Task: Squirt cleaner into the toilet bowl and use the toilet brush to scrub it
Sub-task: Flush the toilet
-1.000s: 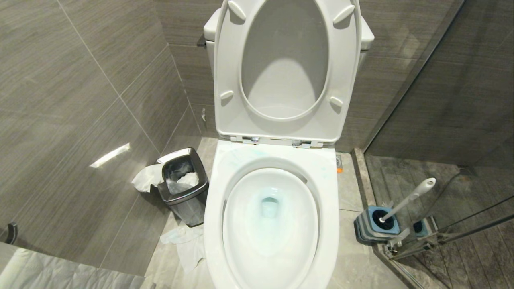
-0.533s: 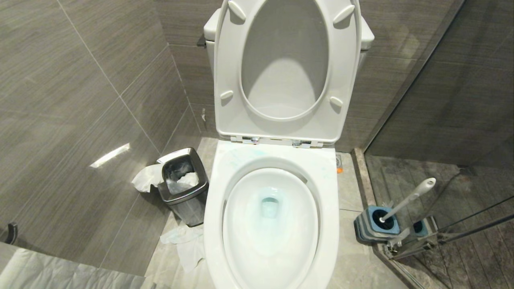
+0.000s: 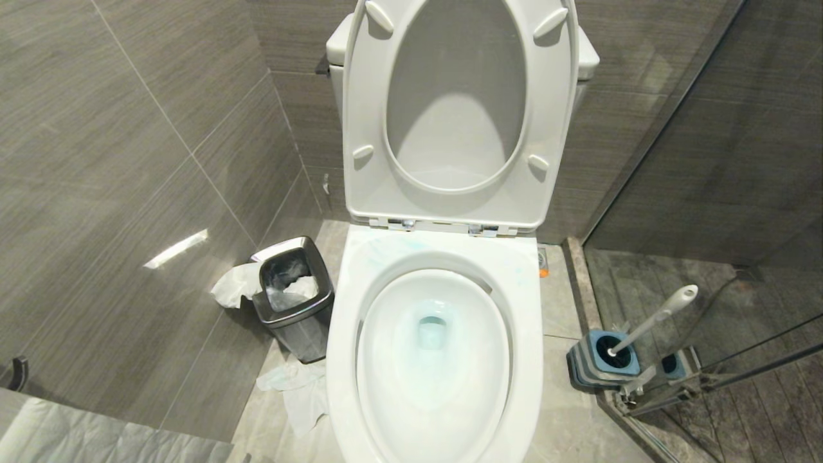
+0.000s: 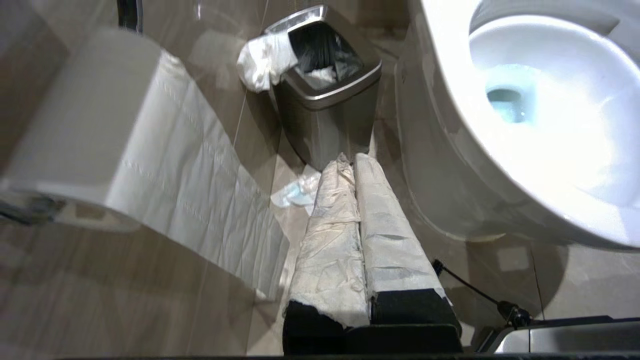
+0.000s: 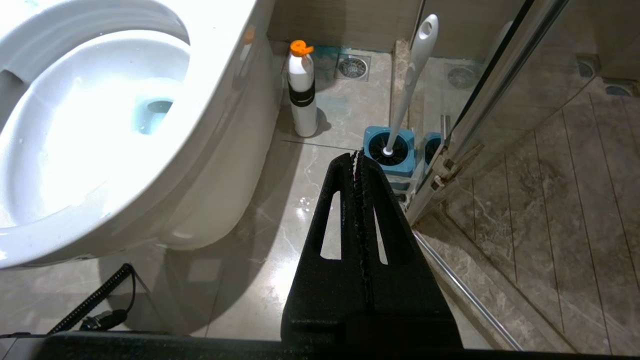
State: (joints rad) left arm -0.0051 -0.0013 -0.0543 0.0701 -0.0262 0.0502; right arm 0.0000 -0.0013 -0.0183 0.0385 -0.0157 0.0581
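Head view, one toilet bowl (image 3: 434,360), one toilet brush (image 3: 652,319), one bin (image 3: 296,299)

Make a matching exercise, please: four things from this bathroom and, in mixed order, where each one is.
1. toilet brush
2. toilet seat
3. waste bin
4. cleaner bottle

A. raised upright against the tank
B. left of the toilet bowl, tissue hanging over its edge
C. standing in the blue-topped holder
D. on the floor between bowl and floor drain

Pairs: 1-C, 2-A, 3-B, 4-D
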